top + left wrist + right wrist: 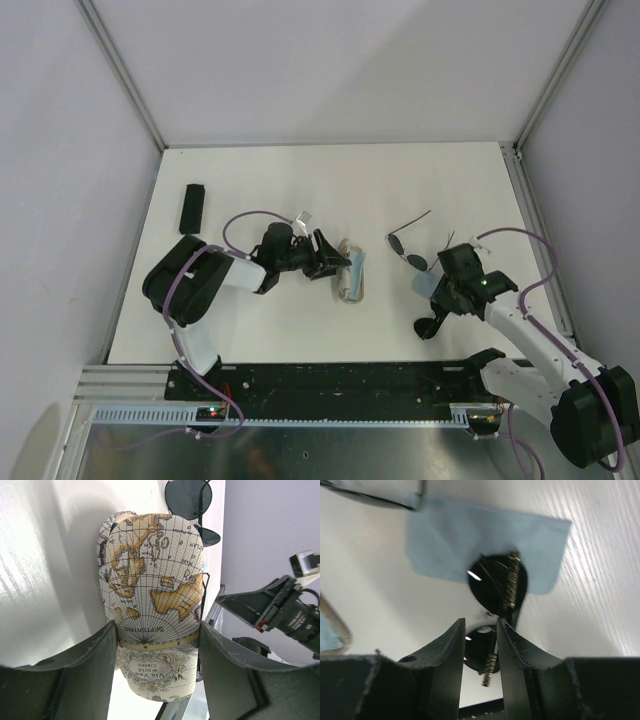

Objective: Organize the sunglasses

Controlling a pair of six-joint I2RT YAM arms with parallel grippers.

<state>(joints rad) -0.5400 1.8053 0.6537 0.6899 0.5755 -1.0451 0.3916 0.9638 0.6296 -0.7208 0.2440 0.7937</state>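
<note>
The wire-framed sunglasses [410, 250] lie unfolded right of centre; their dark round lenses [189, 497] show beyond the case in the left wrist view. The chunky black sunglasses [497, 580], folded with gold-banded temples, lie partly on a blue cloth [485, 535] near the front edge [432, 325]. My right gripper [480, 625] stands over them, its jaws slightly apart around the lower lens, with a gap on the left side. My left gripper [157, 630] is shut on the beige map-patterned case [152, 580], both fingers pressing its sides [350, 272].
A black oblong case [192, 205] lies at the far left of the white table [300, 180]. The right arm [285, 612] shows close beside the patterned case in the left wrist view. Grey walls and metal rails enclose the table.
</note>
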